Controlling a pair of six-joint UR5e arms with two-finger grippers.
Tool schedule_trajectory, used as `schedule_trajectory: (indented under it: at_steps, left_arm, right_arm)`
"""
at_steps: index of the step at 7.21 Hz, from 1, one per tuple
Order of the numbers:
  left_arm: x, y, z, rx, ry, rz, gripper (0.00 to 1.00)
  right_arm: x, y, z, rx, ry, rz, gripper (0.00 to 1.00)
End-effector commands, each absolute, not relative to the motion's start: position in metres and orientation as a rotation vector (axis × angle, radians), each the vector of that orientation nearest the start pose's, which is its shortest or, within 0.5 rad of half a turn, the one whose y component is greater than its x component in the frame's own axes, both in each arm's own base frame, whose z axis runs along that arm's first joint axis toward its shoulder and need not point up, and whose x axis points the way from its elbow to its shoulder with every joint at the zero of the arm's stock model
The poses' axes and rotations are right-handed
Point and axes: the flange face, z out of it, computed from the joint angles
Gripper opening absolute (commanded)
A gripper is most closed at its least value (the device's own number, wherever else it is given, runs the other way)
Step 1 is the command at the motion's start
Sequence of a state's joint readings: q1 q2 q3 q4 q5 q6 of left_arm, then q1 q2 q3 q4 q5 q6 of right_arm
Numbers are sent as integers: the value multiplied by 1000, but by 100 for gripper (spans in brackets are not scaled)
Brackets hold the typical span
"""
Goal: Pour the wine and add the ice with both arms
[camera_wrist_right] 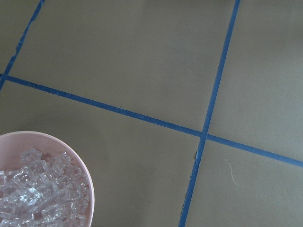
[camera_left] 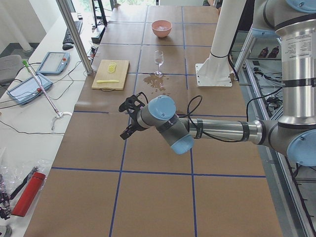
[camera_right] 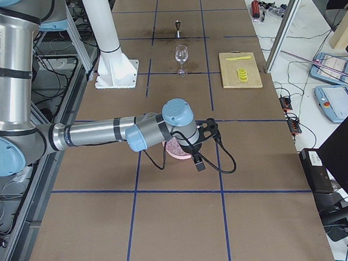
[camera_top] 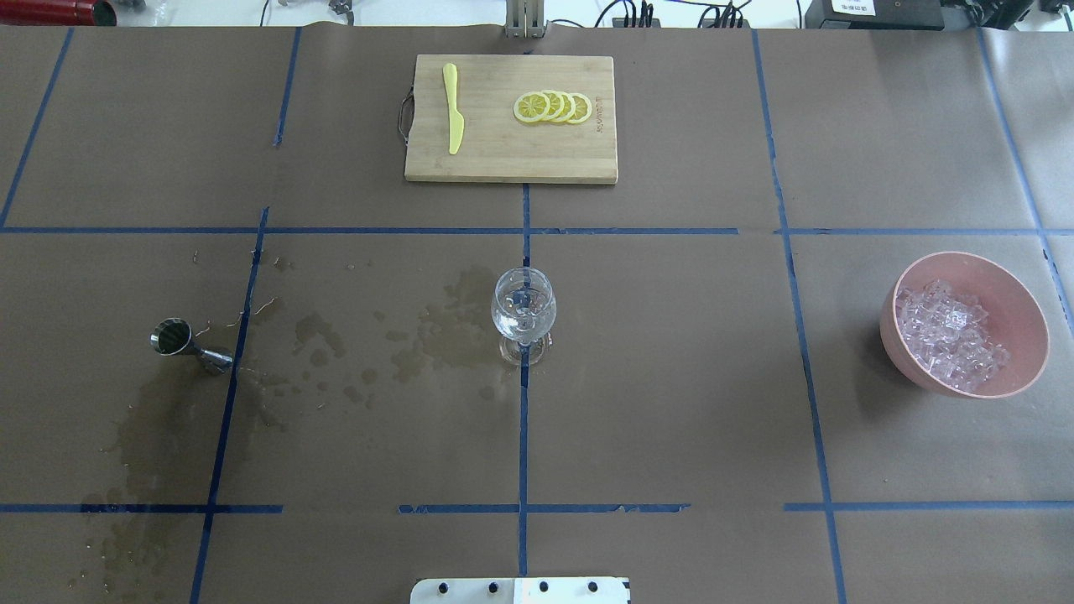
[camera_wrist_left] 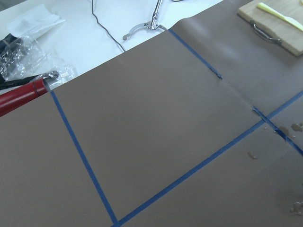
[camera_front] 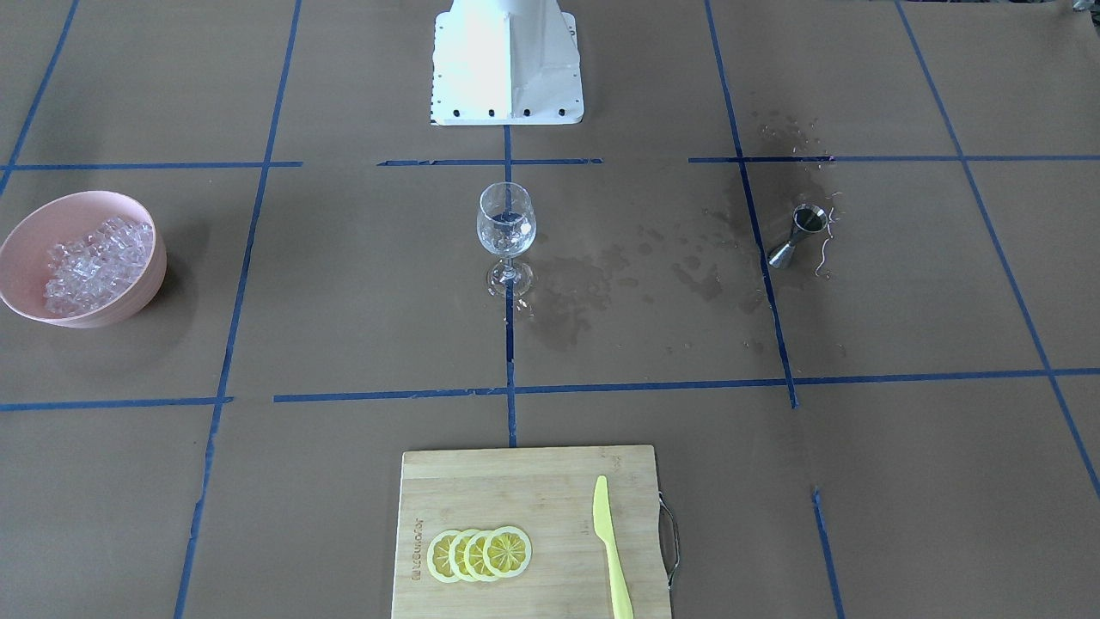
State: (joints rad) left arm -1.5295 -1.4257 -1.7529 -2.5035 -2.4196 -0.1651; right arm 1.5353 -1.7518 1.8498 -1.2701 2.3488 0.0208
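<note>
A clear stemmed wine glass (camera_top: 523,310) (camera_front: 505,230) stands upright at the table's middle; whether it holds wine I cannot tell. A steel measuring cup (camera_top: 188,342) (camera_front: 800,234) stands on the robot's left, dark inside. The ice (camera_top: 946,335) (camera_front: 93,262) (camera_wrist_right: 40,196) is heaped in a pink bowl (camera_top: 1017,312) (camera_wrist_right: 78,158) on the robot's right. My left gripper (camera_left: 126,120) hangs above the paper, well short of the cup. My right gripper (camera_right: 204,145) hovers by the bowl (camera_right: 177,152). Both show only in side views, and both are open.
A bamboo cutting board (camera_top: 503,155) (camera_front: 516,490) with a yellow knife (camera_top: 453,109) and lemon slices (camera_top: 552,106) lies at the far edge. Wet stains (camera_top: 436,335) spread between cup and glass. The white pedestal (camera_front: 507,64) stands behind the glass. A red cylinder (camera_wrist_left: 19,97) lies off the paper.
</note>
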Motion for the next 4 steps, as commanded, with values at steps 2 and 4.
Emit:
schedule_trajectory:
  at_steps: [2,4]
  left_arm:
    - [71,-448,496,909,932,64,100]
    - [142,-427,481,976,952,-31,100]
  right_arm:
    - [43,-436,567,370,-780,-186,100]
    - [43,-436,567,369,-780,-185,100]
